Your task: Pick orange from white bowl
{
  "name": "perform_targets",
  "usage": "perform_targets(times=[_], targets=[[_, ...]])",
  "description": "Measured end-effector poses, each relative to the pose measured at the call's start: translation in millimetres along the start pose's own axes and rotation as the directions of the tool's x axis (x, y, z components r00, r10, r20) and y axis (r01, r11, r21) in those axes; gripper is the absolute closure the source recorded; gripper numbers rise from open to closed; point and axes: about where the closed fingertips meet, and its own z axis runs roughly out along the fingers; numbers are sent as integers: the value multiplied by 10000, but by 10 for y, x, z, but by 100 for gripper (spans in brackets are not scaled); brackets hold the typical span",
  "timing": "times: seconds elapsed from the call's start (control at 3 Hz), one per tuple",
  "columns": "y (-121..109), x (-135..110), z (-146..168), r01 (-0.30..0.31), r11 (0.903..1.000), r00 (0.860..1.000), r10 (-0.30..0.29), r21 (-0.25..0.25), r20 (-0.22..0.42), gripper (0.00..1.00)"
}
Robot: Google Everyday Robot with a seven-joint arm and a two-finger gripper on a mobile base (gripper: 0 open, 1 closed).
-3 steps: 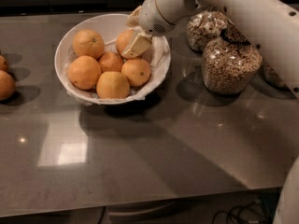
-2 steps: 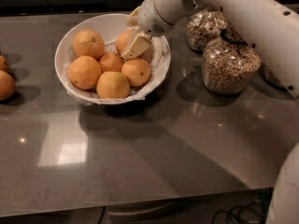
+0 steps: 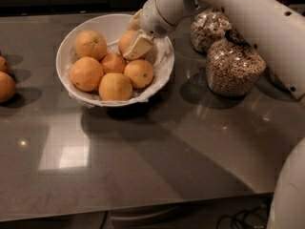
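Status: gripper [image 3: 135,38] is down inside the bowl [image 3: 64,56], in the upper middle of the frame, over on the bowl's upper-right side. The orange [image 3: 124,38] is the deep-coloured one at the back of the pile. It's right up against the gripper, poking out on the gripper's left side, with a cream wedge of the gripper lying across its lower right. Honestly can't tell how far open the gripper is, or whether it actually has hold of the orange, because the wrist covers too much. The orange is at the back among the others, touching the small orange [image 3: 113,62] in the middle of the pile.

Also in the bowl:
- stem-dot orange [image 3: 90,44] at the upper left
- big orange [image 3: 86,74] on the left
- pale orange [image 3: 116,87] at the front
- one more, the front-right orange [image 3: 139,73]

Crumpled paper [image 3: 164,56] lines the bowl.

The arm [image 3: 248,13] comes in from the right edge and sweeps across the top right. Below it are two jars [image 3: 233,68] of grainy stuff, close together, near the bowl's right side. Two loose oranges [image 3: 5,86] sit at the far left edge, well apart from the bowl. Everything's on a dark glossy table [image 3: 143,166].
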Motion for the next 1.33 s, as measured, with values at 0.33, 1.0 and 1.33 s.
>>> perform_targets(times=[0.33, 1.0, 1.33], targets=[[-1, -7, 0, 0, 10000, 10000, 0, 0, 0, 40], [5, -11, 7, -28, 10000, 10000, 28, 7, -35, 27], [2, -36, 11, -28, 10000, 10000, 28, 7, -35, 18]])
